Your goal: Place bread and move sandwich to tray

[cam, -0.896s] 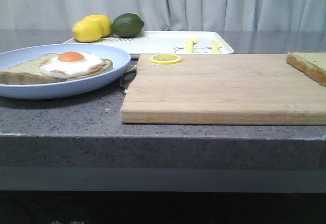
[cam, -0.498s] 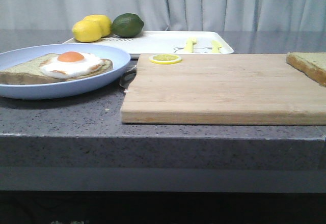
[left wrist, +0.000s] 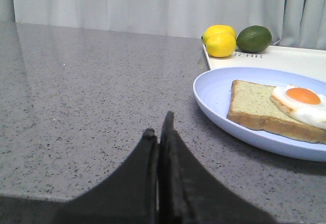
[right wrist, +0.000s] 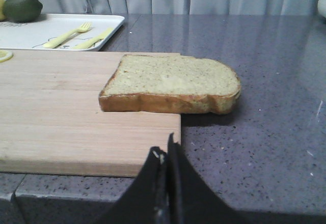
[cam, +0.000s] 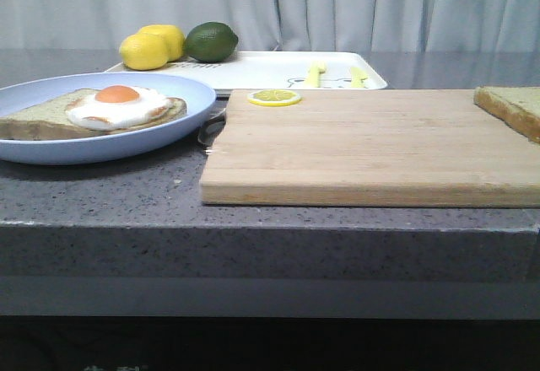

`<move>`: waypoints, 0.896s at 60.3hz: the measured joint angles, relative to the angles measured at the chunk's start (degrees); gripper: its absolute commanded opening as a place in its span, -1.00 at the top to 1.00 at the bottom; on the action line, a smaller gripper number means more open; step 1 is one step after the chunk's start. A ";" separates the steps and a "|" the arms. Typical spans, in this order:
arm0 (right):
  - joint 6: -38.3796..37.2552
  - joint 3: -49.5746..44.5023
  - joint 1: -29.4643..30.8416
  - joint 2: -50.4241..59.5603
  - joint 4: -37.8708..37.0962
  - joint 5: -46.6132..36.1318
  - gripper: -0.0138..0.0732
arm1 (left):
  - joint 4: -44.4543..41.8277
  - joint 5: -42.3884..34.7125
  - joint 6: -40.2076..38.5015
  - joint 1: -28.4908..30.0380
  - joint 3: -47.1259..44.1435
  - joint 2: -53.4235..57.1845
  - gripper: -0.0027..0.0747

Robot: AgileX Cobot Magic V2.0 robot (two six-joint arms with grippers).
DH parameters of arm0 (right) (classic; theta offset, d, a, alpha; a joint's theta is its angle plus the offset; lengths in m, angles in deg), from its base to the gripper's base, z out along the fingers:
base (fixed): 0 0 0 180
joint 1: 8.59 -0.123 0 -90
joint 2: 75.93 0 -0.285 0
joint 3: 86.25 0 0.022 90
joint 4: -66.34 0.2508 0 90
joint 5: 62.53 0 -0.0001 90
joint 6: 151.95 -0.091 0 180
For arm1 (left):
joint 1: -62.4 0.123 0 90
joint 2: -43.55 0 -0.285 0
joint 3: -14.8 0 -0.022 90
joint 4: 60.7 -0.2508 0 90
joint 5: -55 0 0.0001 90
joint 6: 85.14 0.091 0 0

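The bread (right wrist: 170,84) is a plain toast slice lying on the right end of the wooden cutting board (cam: 371,143), overhanging its edge; it shows at the front view's right border (cam: 510,108). The sandwich (cam: 101,111), toast with a fried egg, lies on the light-blue plate (cam: 181,93) at the left; it also shows in the left wrist view (left wrist: 277,109). The white tray (cam: 278,71) lies behind the board. My left gripper (left wrist: 159,132) is shut and empty, short of the plate. My right gripper (right wrist: 164,152) is shut and empty, at the board's near corner, short of the bread.
Two lemons (cam: 152,47) and a lime (cam: 211,41) sit at the tray's left end. A yellow fork and knife lie on the tray. A lemon slice (cam: 273,97) lies on the board's far left edge. The grey counter's front edge (cam: 270,219) is near.
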 measured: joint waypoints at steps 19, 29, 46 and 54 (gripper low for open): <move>0.00 0.00 0.00 0.00 0.00 0.00 0.84 | 0.00 0.00 0.00 0.00 0.00 0.00 0.98; 0.00 0.00 0.00 0.00 0.35 -1.66 0.84 | 0.00 -3.47 0.00 0.00 0.00 0.00 0.98; 0.00 8.10 0.00 0.00 0.38 -1.68 0.82 | 0.00 -21.17 0.00 0.00 0.29 0.00 0.98; 0.00 17.99 0.00 -2.70 0.38 3.75 0.82 | 0.00 -14.05 0.00 0.00 6.64 -0.13 0.98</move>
